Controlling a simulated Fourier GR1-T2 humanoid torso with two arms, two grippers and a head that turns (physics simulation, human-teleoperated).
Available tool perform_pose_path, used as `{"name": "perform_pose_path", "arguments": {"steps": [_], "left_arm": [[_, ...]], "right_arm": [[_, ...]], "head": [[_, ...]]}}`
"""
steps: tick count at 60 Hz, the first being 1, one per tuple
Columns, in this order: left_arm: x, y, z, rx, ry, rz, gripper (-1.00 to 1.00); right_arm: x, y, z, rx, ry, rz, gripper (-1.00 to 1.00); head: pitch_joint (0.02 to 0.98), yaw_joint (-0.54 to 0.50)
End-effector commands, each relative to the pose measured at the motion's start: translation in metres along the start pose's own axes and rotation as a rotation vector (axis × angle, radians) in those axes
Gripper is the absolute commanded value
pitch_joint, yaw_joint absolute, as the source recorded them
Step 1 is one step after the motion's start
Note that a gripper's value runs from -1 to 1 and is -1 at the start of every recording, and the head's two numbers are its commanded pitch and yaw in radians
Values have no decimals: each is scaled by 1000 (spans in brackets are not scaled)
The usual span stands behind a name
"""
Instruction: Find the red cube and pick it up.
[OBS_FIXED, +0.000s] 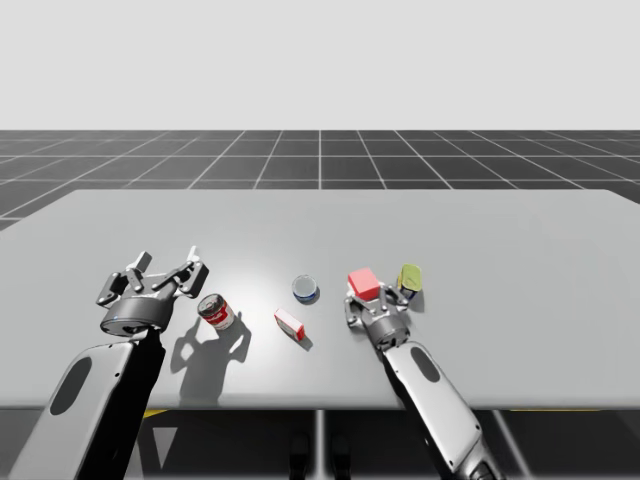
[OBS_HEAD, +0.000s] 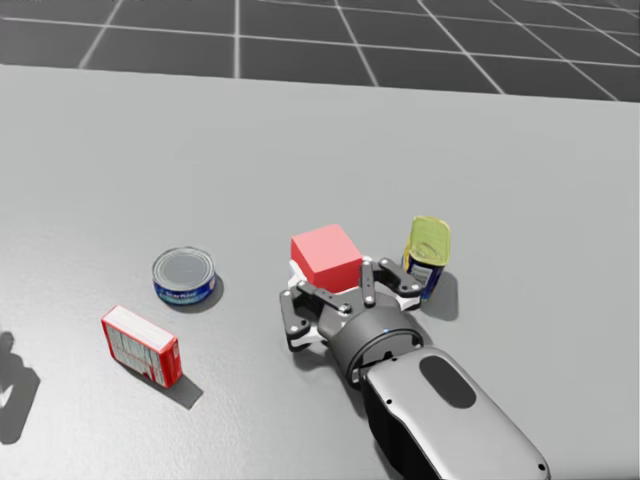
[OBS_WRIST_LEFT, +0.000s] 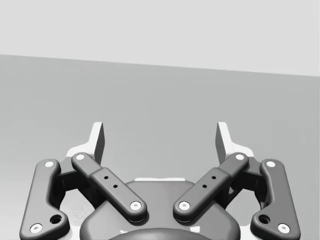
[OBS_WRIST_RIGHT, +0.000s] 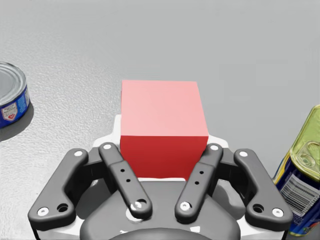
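Cube (OBS_HEAD: 325, 255): sitting inside right gripper (OBS_HEAD: 330, 278), frame centre.
Right fingers (OBS_HEAD: 296, 272): clamping cube on both sides.
Left gripper (OBS_FIXED: 168, 262): hanging released, lower left.

Right wrist view: red cube (OBS_WRIST_RIGHT: 160, 120) lower edge hidden behind links of right end effector (OBS_WRIST_RIGHT: 164, 150); cube underside unseen, contact with bench (OBS_WRIST_RIGHT: 240, 45) unclear. Flat blue can (OBS_WRIST_RIGHT: 11, 95), yellow-lidded can (OBS_WRIST_RIGHT: 304, 170) both cut by picture edge. Head view: right forearm (OBS_HEAD: 450, 410) cut by picture edge.
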Motion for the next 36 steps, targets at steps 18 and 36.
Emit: {"name": "perform_pose_path", "arguments": {"steps": [18,36], "left_arm": [[-1,-1,1,-2,3,-3,-1000],[-1,0,1,-3,5,-4,-1000]], "right_arm": [[-15,-8,2,-44,7,37,1000],[-16,-9,5,-51,-3,34,1000]], "head": [[588,-179],[427,-188]]}}
